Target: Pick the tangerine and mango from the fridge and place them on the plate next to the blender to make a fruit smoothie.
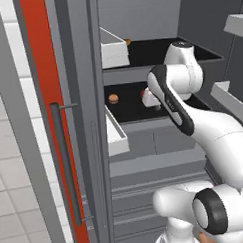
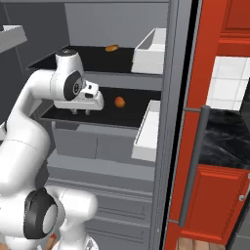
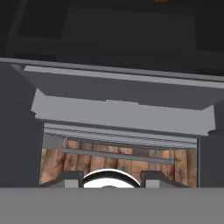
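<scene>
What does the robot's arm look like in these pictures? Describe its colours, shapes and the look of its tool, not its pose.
The arm is made of smooth, rounded glossy white segments joined by dark grey to black joint bands, with round white caps ringed in black at the lower joints. The tool is a boxy white hand with a dark round patch on its side and two short dark fingers. No cables are visible.
</scene>
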Motion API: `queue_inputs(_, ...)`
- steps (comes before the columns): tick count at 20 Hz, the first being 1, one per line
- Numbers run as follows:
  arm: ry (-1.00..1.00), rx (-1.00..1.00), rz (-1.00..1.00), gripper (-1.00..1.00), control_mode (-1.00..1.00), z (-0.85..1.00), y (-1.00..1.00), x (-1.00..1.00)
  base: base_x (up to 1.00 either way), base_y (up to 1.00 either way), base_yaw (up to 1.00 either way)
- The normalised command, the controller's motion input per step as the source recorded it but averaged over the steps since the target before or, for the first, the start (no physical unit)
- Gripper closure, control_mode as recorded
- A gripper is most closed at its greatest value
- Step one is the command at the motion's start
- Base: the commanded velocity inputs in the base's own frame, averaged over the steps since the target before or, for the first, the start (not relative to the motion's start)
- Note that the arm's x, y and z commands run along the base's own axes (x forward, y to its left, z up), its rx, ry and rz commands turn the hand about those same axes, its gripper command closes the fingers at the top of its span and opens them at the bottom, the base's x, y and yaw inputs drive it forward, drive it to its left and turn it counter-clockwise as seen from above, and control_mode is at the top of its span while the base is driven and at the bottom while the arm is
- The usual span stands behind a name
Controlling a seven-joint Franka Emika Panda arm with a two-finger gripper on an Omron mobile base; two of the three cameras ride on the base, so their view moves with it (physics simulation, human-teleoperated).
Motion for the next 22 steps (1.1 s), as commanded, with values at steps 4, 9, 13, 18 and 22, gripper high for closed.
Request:
queue_inputs(4, -0.11, 0.06, -0.04, -1.00, -1.00, 0.06, 0.02, 0.00, 0.00, 0.00, 0.00)
queue_inputs(9, -0.26, 0.00, -0.08, -1.00, -1.00, 0.26, -0.42, 0.01, 0.00, 0.00, 0.00)
queue_inputs(13, -0.03, -0.01, -0.19, -1.00, -1.00, 0.04, -0.24, 0.23, 0.00, 0.00, 0.00)
queue_inputs(18, 0.00, -0.08, -0.05, -1.00, -1.00, -0.07, 0.00, 0.10, 0.00, 0.00, 0.00)
queue_inputs(22, 0.00, -0.10, 0.00, -1.00, -1.00, -0.55, 0.00, 0.42, 0.00, 0.00, 0.00)
